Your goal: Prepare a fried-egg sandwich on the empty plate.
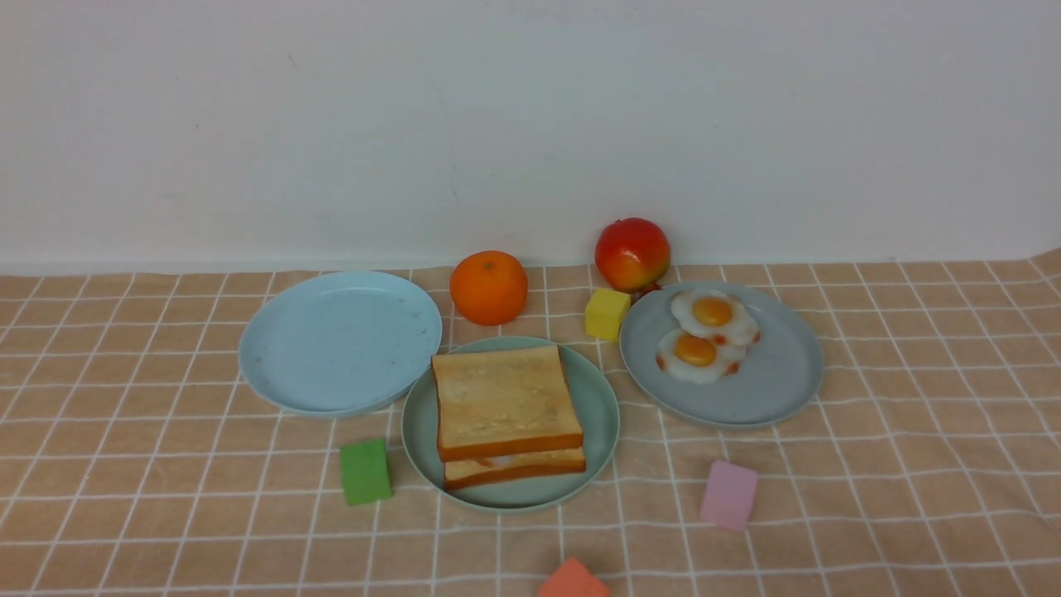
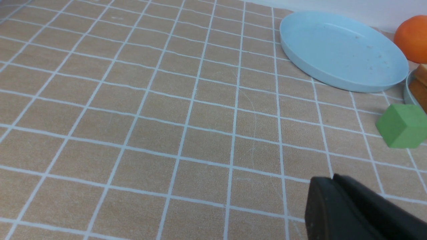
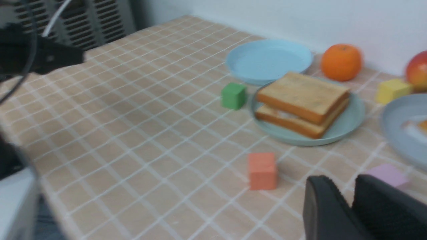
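Checked tablecloth (image 1: 166, 514), white wall behind. Mint-green plate (image 1: 598, 414), centre: fried-egg sandwich (image 1: 506, 414) assembled, task apparently complete. Left gripper (image 2: 333, 200) fingers almost together, right gripper (image 3: 347, 203) part open: both holding nothing, well apart from plate. Next: none but retreat.

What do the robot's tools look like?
Only small parts show. The left tool has matte black, smooth fingers with rounded tips. The right tool looks the same: two thick black fingers. No markings show on either. The arms themselves stay out of the front view.
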Robot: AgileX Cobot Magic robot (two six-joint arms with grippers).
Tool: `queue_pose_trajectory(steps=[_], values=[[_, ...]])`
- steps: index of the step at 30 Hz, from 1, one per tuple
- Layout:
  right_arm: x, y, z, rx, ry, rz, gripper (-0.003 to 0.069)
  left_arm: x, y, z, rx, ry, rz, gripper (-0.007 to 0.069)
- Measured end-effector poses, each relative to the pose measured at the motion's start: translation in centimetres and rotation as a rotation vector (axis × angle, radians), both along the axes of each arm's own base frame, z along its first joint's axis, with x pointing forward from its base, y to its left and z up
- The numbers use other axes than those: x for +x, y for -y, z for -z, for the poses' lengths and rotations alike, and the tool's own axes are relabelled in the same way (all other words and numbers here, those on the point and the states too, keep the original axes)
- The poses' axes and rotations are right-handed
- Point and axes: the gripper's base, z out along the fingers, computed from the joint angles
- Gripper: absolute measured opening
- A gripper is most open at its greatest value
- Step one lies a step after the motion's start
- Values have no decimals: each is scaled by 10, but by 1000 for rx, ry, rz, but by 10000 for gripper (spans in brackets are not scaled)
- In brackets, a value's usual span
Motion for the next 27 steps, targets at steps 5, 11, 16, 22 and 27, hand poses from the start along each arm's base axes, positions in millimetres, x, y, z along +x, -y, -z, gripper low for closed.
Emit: queue_pose_trajectory(steps=[5, 11, 16, 22, 27], values=[[3, 15, 3, -77, 57, 233, 166, 0, 0, 0, 0, 0, 0, 25], [9, 37, 19, -81, -5, 564, 174, 0, 0, 0, 0, 0, 0, 29], [19, 43, 54, -54, -79, 681, 180, 0, 0, 0, 0, 0, 0, 31], [25, 42, 86, -56, -120, 680, 185, 0, 0, 0, -1, 0, 0, 35], [27, 41, 86, -29, -99, 678, 189, 0, 0, 0, -1, -1, 0, 39]])
